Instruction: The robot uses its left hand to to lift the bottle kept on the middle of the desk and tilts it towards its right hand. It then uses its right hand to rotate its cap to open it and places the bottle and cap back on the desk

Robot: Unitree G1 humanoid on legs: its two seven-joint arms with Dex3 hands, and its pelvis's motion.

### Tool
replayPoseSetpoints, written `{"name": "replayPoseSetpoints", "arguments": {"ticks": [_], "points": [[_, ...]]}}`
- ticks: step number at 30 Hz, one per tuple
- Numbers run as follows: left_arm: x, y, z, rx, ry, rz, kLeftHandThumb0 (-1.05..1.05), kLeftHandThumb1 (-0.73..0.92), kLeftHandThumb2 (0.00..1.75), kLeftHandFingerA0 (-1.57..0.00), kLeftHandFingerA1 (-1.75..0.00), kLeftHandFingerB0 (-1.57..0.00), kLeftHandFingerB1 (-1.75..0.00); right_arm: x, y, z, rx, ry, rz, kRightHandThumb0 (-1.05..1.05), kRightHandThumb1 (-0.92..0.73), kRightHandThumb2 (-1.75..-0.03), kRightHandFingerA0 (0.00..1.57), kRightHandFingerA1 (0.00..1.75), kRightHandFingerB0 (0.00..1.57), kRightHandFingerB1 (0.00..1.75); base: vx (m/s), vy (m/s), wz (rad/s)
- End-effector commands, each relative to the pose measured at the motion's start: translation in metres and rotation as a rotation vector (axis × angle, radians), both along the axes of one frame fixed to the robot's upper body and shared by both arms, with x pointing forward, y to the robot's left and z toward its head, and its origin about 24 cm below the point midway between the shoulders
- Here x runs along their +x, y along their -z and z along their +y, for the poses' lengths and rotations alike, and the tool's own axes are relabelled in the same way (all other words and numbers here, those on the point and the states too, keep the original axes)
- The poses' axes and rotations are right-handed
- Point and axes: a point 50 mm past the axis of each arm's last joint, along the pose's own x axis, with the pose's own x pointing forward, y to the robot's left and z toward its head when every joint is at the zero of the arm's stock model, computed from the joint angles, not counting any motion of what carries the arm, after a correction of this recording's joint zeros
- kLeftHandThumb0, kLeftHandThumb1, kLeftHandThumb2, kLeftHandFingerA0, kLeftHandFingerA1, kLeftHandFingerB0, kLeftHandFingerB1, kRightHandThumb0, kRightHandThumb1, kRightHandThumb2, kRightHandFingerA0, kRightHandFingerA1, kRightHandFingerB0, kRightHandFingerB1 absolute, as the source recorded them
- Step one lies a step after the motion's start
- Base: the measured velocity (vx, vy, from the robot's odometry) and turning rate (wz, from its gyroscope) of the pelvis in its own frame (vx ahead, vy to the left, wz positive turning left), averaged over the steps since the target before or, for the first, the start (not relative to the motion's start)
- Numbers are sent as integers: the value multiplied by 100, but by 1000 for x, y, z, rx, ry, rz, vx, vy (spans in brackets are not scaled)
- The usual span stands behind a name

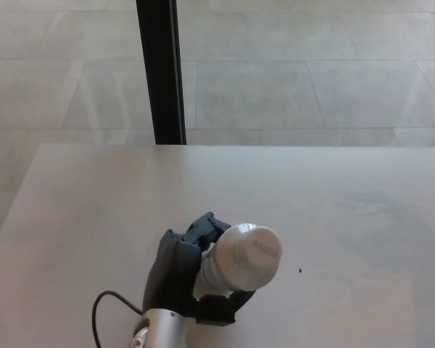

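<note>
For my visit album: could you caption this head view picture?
Robot's left hand grips a capped white bottle above a pale desk.

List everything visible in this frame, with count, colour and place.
bottle: one, white, held above the desk's near middle, tilted toward the camera
cap: one, white, on the bottle
desk: one, pale, fills the lower half
post: one, black, upright behind the desk's far edge
floor: grey tiles, beyond the desk
speck: one, dark, on the desk right of the bottle
cable: one, black, by the wrist
left hand: one, black, fingers wrapped round the bottle
</note>
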Motion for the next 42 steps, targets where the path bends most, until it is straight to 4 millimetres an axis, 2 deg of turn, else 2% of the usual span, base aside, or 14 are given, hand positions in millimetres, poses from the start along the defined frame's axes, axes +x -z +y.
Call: {"name": "replayPoseSetpoints", "arguments": {"ticks": [1,11,14,16,17,18,20,26,29,30,35,38,41,42], "points": [[32,-40,26,837,139,-90,-14,45,89,-105,-151,-101,-113,8,-17,27,-287,-83,-20,-79,-21,-51,127,59,84,55,0,0,0],[48,-63,32,1272,184,98,-33,63,58,-97,-105,-77,-63,15,-22,75,-551,-175,-89,-77,-13,-61,127,54,91,44,0,0,0],[49,-64,31,1301,208,169,-29,56,57,-91,-121,-72,-60,11,-16,90,-613,-182,-124,-85,-27,-52,129,59,89,54,0,0,0],[48,-63,32,1290,182,219,-37,40,82,-99,-116,-61,-68,8,-7,101,-643,-188,-126,-84,-14,-64,127,55,89,50,0,0,0],[48,-62,32,1270,181,243,-35,41,84,-95,-110,-56,-66,5,0,108,-674,-193,-128,-92,-17,-65,128,56,88,52,0,0,0],[48,-61,32,1250,175,264,-32,62,59,-87,-118,-61,-58,3,4,112,-687,-196,-129,-94,-18,-65,130,56,90,51,0,0,0],[45,-57,33,1186,136,291,-31,67,65,-82,-137,-60,-63,-2,13,119,-704,-210,-126,-96,-20,-66,129,58,90,53,0,0,0],[36,-44,34,1098,97,351,-30,65,65,-78,-142,-54,-62,-10,29,130,-721,-229,-119,-93,-21,-64,121,63,83,59,0,0,0],[32,-39,34,1068,79,394,-33,77,69,-69,-115,-49,-61,-11,31,134,-740,-221,-133,-96,-22,-65,120,65,82,65,0,0,0],[31,-38,33,1059,71,417,-36,76,72,-70,-137,-58,-79,-12,33,137,-753,-218,-140,-96,-25,-67,116,63,80,67,0,0,0],[30,-39,28,1005,60,427,-33,77,74,-71,-147,-59,-75,-12,37,139,-793,-204,-141,-105,-23,-65,116,64,83,78,0,0,0],[27,-38,27,945,53,469,-33,78,73,-61,-122,-49,-66,-10,43,137,-902,-254,-20,-92,-31,-66,57,107,30,89,0,0,0],[27,-37,27,931,51,474,-31,78,72,-65,-132,-48,-62,-10,45,136,-936,-266,29,-98,-27,-59,35,121,26,92,0,0,0],[26,-38,28,915,52,488,-31,77,71,-62,-129,-44,-59,-10,46,136,-949,-258,44,-74,-25,-61,29,120,20,86,0,0,0]]}}
